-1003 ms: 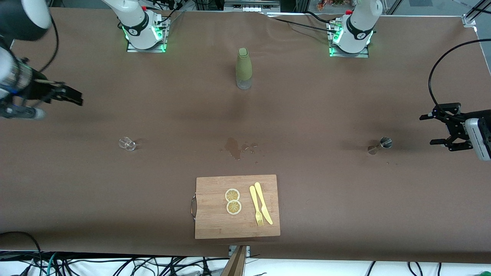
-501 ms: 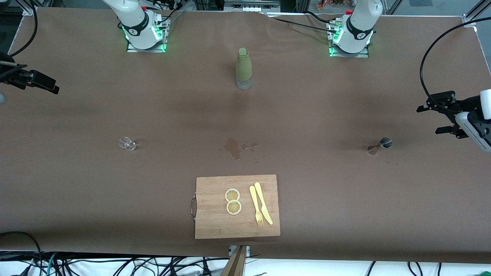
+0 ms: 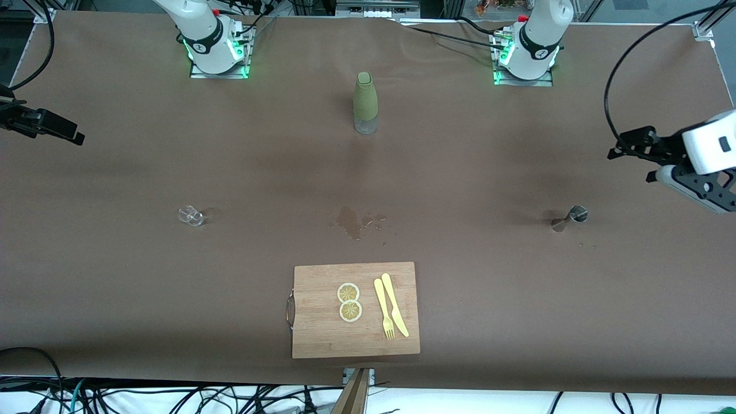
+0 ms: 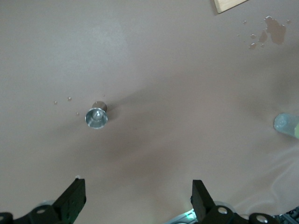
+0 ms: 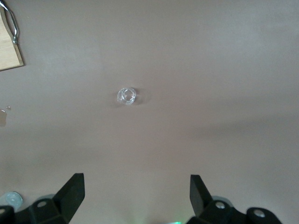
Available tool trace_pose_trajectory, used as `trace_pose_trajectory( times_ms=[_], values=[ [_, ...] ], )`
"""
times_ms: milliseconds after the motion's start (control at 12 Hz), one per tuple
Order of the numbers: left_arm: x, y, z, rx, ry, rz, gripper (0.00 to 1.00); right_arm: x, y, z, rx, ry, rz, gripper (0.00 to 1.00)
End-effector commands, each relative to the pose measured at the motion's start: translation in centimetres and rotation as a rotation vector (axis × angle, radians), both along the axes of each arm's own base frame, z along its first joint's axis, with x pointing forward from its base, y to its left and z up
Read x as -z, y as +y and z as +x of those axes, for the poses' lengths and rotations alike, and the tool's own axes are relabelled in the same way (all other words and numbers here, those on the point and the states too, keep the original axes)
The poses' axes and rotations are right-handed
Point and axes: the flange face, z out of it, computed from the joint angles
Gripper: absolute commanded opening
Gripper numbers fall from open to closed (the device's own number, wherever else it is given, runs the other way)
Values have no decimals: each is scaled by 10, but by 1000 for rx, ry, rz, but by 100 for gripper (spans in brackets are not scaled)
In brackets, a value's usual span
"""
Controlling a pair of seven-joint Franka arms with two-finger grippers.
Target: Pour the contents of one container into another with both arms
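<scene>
The tiny clear glass stands alone on the brown table toward the right arm's end, and the right wrist view looks down into the glass. The steel jigger stands toward the left arm's end, and the left wrist view shows the jigger from above. My left gripper hangs open in the air over the table near the jigger, touching nothing. In its own view the left gripper is empty. My right gripper hovers open at the table's edge, away from the glass. The right gripper holds nothing.
An olive-green bottle stands mid-table between the arm bases. A wet spill marks the middle. Nearer the front camera lies a wooden cutting board with two lemon slices and a yellow fork and knife.
The right gripper has drawn back toward its end of the table, its arm leaving the view. The left gripper has swung up and toward the bases. Glass and jigger have not moved.
</scene>
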Motion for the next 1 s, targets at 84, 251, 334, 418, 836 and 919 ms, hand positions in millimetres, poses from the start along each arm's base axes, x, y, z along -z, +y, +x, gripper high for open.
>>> trace_pose_trajectory(
  times_ms=[84, 251, 334, 418, 836, 919],
  values=[
    [-38, -14, -26, -94, -13, 113, 100, -3, 6, 7, -63, -33, -22, 100],
    [-47, -18, -31, -157, -18, 158, 100, -4, 8, 8, -72, -40, -24, 100],
    [-52, -23, -34, -187, -22, 170, 100, 2, 10, 12, -75, -39, -25, 100],
    [-53, -24, -34, -232, -24, 183, 100, 1, 10, 12, -74, -40, -25, 100],
    [-55, -21, -35, -277, -22, 208, 100, 1, 21, 13, -92, -45, -26, 100],
    [-54, -14, -36, -291, -13, 210, 100, 2, 21, 13, -92, -42, -26, 100]
  ],
)
